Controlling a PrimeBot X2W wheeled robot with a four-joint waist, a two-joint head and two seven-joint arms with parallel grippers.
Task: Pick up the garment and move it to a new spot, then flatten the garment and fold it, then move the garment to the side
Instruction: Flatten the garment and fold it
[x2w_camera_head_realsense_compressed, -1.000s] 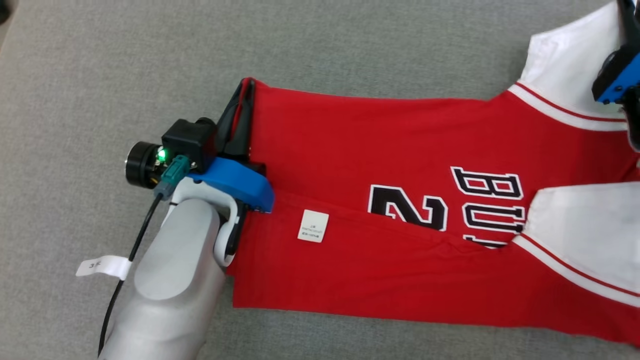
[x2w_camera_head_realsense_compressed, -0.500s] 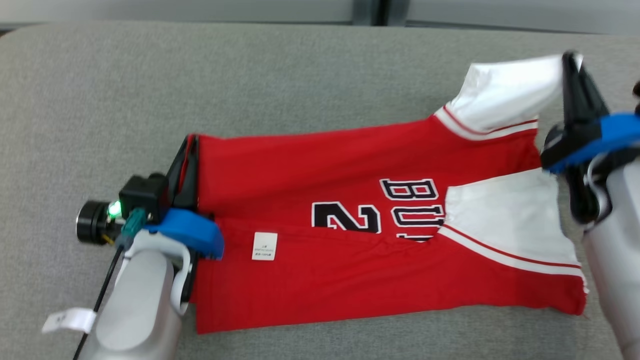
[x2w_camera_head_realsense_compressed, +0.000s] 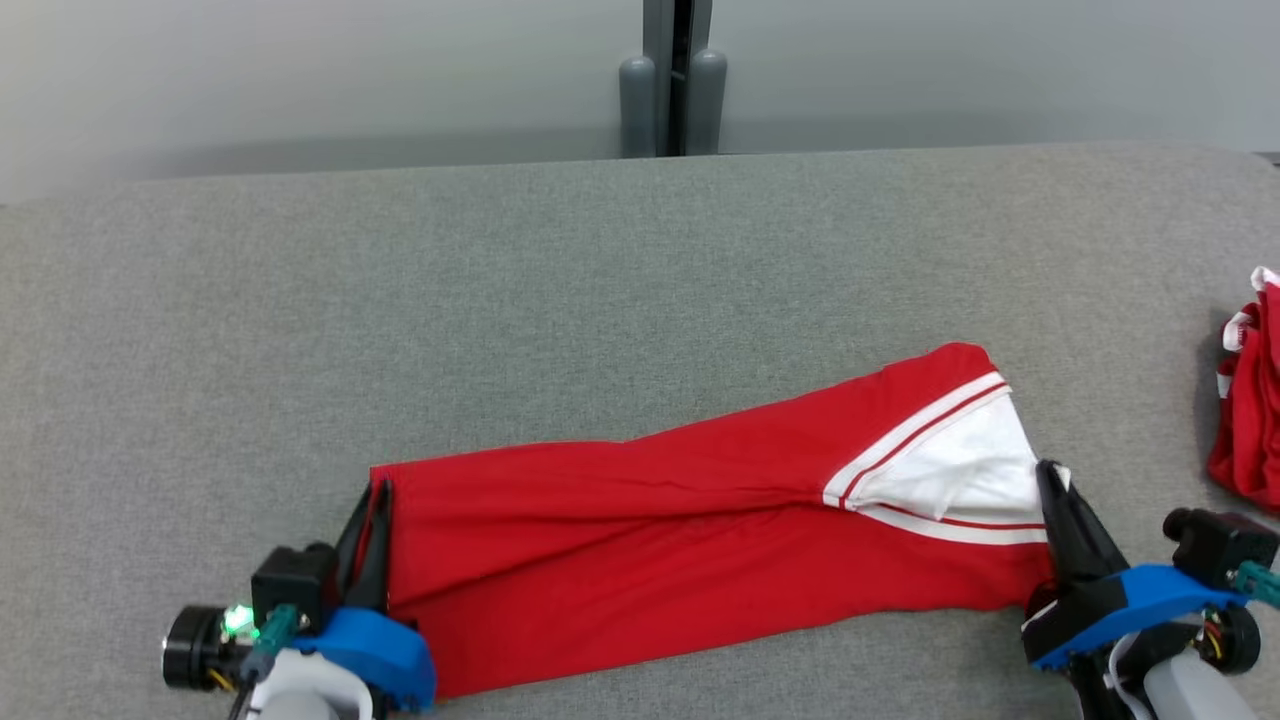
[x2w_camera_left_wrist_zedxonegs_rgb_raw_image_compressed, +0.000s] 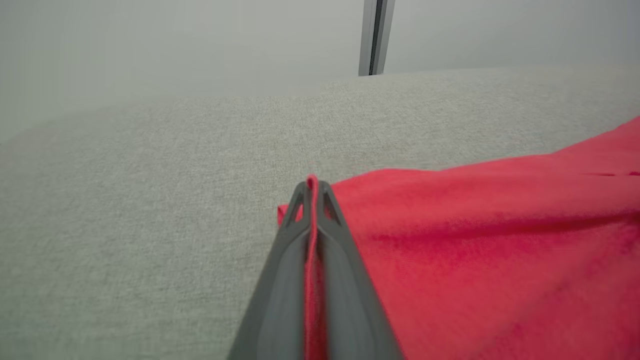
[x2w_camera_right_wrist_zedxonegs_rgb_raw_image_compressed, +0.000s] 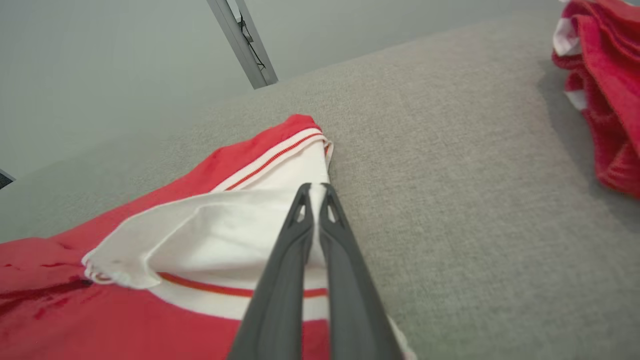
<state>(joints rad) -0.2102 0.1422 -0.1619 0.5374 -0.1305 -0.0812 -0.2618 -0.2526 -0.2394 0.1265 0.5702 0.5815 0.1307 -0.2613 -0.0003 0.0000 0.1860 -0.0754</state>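
Note:
The garment (x2w_camera_head_realsense_compressed: 650, 540) is a red shirt with white sleeves, folded lengthwise into a long band on the grey surface. My left gripper (x2w_camera_head_realsense_compressed: 372, 500) is shut on its red hem at the left end; in the left wrist view the red cloth (x2w_camera_left_wrist_zedxonegs_rgb_raw_image_compressed: 450, 260) is pinched between the fingers of the left gripper (x2w_camera_left_wrist_zedxonegs_rgb_raw_image_compressed: 312, 182). My right gripper (x2w_camera_head_realsense_compressed: 1048, 475) is shut on the white sleeve edge at the right end. The right wrist view has the white sleeve (x2w_camera_right_wrist_zedxonegs_rgb_raw_image_compressed: 240, 225) clamped at the tips of the right gripper (x2w_camera_right_wrist_zedxonegs_rgb_raw_image_compressed: 315, 189).
The grey padded surface (x2w_camera_head_realsense_compressed: 500, 300) stretches wide behind the garment. A second bundle of red and white cloth (x2w_camera_head_realsense_compressed: 1245, 400) lies at the far right edge, also in the right wrist view (x2w_camera_right_wrist_zedxonegs_rgb_raw_image_compressed: 605, 90). A grey post (x2w_camera_head_realsense_compressed: 672, 80) stands beyond the back edge.
Both grippers brought the far edge toward the near edge, folding the garment in half lengthwise; the lettering and label are now hidden. The head camera has tilted up, showing the back edge.

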